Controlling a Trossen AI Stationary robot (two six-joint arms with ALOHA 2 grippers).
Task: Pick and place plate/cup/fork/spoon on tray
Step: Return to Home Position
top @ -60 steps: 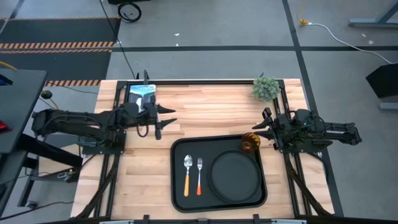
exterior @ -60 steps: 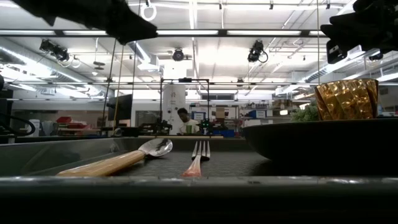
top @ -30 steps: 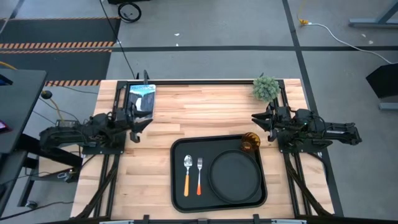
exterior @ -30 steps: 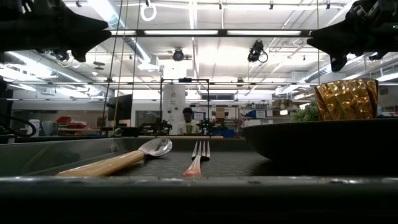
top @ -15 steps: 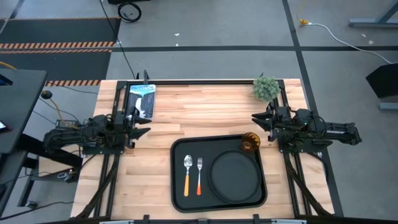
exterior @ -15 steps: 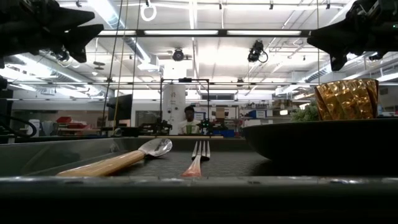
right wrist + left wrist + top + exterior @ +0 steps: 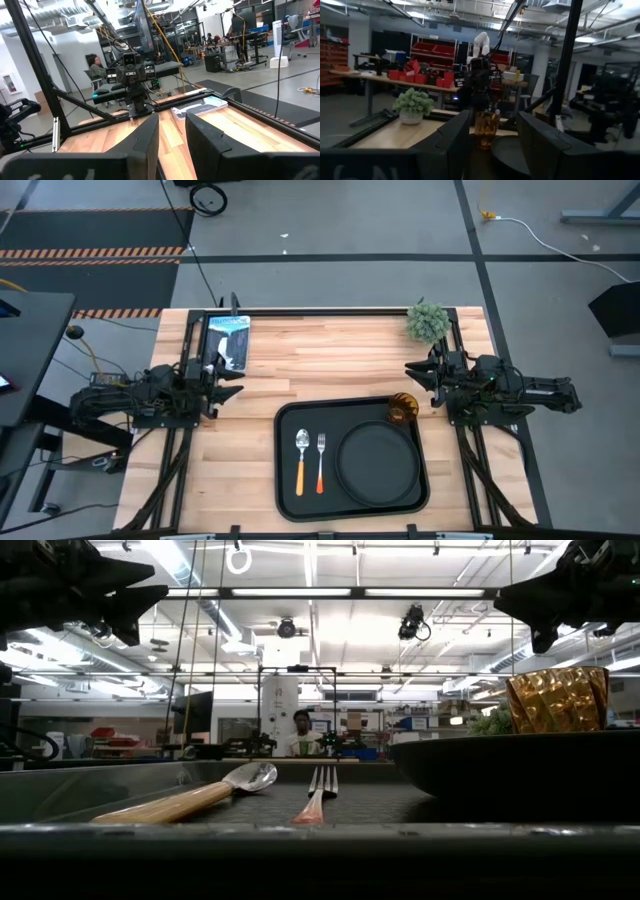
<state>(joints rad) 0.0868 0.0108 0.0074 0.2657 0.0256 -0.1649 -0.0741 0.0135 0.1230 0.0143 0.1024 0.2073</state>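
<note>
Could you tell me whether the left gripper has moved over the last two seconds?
Yes. The left gripper has drawn back toward its own side of the table, away from the tray, and now sits open near the table's left edge.

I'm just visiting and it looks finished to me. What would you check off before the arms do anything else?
1. Round matte black plate lies inside the large black rectangular tray: ok.
2. Amber translucent cup stands upright in the tray's far right corner: ok.
3. Yellow-orange-handled spoon and red-orange-handled fork lie side by side, left of the plate: ok.
4. Left gripper open, empty, off to the table's left side: ok.
5. Right gripper open, empty, apart from the cup: ok.
6. Cup touching the plate's rim: cannot tell.
</note>
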